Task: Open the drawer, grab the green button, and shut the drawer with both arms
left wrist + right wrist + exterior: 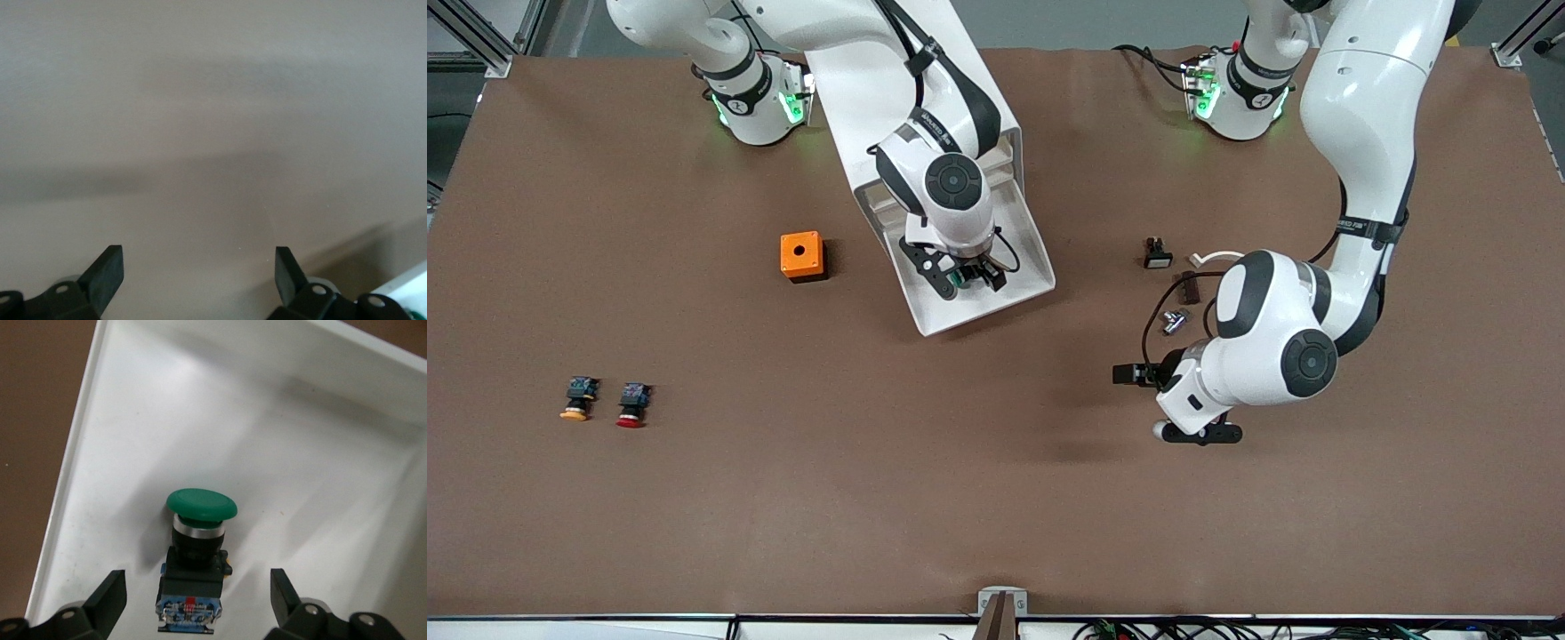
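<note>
Two pincers are spread wide: our right pincer (197,600) is straddling the green button (198,550) lying in the pulled-out drawer (1021,233) at the frame's upper centre, ready to grasp it, while our left pincer (199,277) is waiting over bare counter (960,498), lower right.
</note>
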You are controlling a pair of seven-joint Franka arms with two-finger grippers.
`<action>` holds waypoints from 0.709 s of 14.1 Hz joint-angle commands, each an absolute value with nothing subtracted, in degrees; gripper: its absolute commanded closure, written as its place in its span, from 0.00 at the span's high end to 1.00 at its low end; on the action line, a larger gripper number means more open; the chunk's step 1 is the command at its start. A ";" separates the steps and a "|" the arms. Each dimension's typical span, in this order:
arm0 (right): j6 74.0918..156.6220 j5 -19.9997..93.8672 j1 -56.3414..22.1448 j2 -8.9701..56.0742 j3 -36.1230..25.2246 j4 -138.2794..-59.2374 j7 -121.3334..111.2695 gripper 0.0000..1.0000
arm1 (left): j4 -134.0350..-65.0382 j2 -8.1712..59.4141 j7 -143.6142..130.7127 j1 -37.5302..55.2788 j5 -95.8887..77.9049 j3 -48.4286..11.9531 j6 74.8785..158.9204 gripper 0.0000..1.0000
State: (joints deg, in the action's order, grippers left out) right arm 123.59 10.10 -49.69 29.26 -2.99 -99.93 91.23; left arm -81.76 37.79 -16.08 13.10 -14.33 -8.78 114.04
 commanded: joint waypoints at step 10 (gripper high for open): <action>123.05 10.46 -50.19 28.92 -4.04 -97.30 91.41 0.19 | -81.30 38.23 -45.34 16.95 -8.89 -8.61 114.08 1.00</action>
